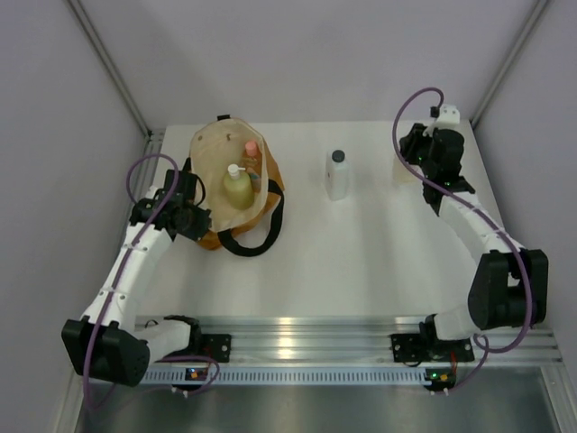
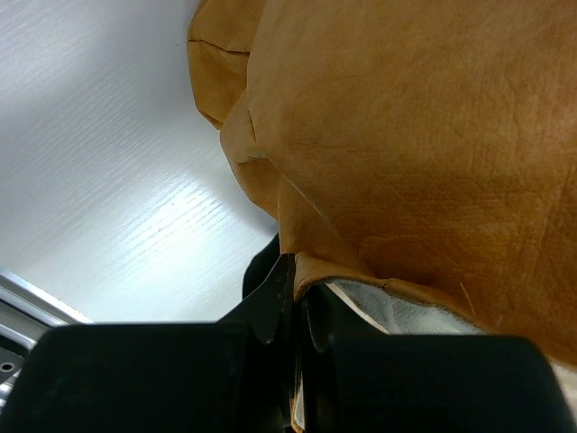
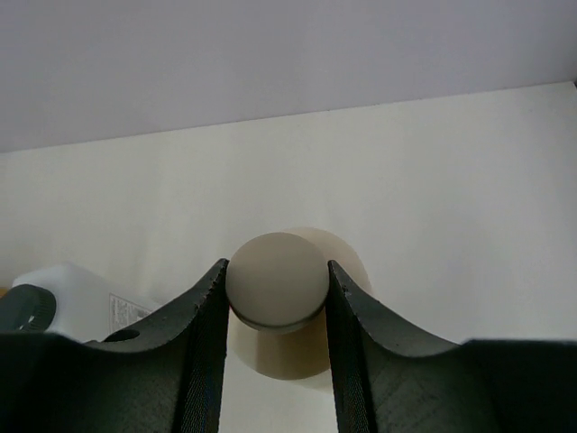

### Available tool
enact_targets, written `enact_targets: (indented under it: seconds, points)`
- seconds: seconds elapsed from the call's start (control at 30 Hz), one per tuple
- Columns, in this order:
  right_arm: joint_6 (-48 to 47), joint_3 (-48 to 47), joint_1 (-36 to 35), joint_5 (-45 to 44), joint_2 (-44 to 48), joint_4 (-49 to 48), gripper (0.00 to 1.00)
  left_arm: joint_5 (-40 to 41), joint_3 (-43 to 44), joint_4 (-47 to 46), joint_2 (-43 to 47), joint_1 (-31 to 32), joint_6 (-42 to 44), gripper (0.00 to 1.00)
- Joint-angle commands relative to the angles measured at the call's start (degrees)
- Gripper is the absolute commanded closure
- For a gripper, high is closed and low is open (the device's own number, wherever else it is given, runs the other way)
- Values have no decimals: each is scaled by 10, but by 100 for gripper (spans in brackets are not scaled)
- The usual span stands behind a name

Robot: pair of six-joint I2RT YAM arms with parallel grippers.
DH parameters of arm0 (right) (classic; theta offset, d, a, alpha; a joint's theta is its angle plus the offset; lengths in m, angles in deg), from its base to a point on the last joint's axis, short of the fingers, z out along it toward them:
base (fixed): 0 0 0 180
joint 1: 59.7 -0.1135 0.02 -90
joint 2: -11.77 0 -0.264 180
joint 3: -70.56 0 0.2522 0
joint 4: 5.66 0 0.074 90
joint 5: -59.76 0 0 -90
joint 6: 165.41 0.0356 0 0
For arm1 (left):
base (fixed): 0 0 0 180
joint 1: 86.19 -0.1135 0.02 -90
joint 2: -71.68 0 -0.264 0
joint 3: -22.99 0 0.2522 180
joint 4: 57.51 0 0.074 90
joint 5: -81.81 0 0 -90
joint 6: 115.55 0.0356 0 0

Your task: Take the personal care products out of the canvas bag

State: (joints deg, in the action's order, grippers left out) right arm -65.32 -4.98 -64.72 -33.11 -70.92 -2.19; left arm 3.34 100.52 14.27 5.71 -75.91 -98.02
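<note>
Beige bottle [image 3: 275, 280] body mostly hidden under cap; canvas bag [image 2: 406, 135] cropped by edges.

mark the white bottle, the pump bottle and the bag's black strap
white bottle [image 1: 337, 180]: top view, its body
pump bottle [image 1: 238, 189]: top view, its yellow-green body
black strap [image 1: 279, 212]: top view, the loop's right side

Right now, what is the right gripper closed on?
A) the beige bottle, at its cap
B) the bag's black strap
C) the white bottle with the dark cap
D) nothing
A: the right wrist view shows the right gripper with a finger against each side of the beige bottle at its round cap; the white bottle stands free.
</note>
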Motion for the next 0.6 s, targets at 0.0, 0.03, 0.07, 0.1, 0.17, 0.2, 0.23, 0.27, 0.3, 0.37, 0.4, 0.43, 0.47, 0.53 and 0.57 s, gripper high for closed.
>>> enact_targets:
  seconds: [0.0,0.03,0.07,0.1,0.17,0.2,0.23,0.27,0.3,0.37,0.4,0.43,0.47,0.53,0.57]
  points:
    - [34,11,9,56,8,-248,100,-15,16,-25,-11,0,6,100]
    - [36,19,9,58,4,-257,100,-15,17,-26,-11,0,7,100]
    - [45,24,10,61,-1,-265,100,-14,18,-26,-11,0,7,100]
    - [48,33,10,67,-10,-276,100,-13,19,-26,-9,0,8,100]
    - [62,38,10,71,-18,-278,100,-12,21,-26,-10,-1,8,100]
    - [66,47,10,74,-26,-290,100,-12,21,-26,-11,-1,9,100]
    - [73,53,10,77,-30,-297,100,-12,21,-26,-10,-1,9,100]
    - [85,59,10,81,-34,-303,100,-12,22,-26,-11,-1,9,100]
    - [89,65,10,90,-38,-311,100,-12,22,-26,-11,0,9,100]
    - [102,79,10,99,-49,-326,100,-12,22,-26,-12,-1,9,100]
    - [104,88,10,109,-52,-332,100,-12,22,-26,-12,-1,9,100]
    - [107,93,9,113,-57,-337,100,-12,22,-26,-11,-1,9,100]
    - [110,97,9,117,-61,-348,100,-12,21,-26,-12,0,9,100]
    - [109,106,7,125,-66,-352,100,-12,18,-26,-12,-1,7,100]
    - [100,108,5,124,-69,-345,100,-13,16,-26,-12,-1,7,100]
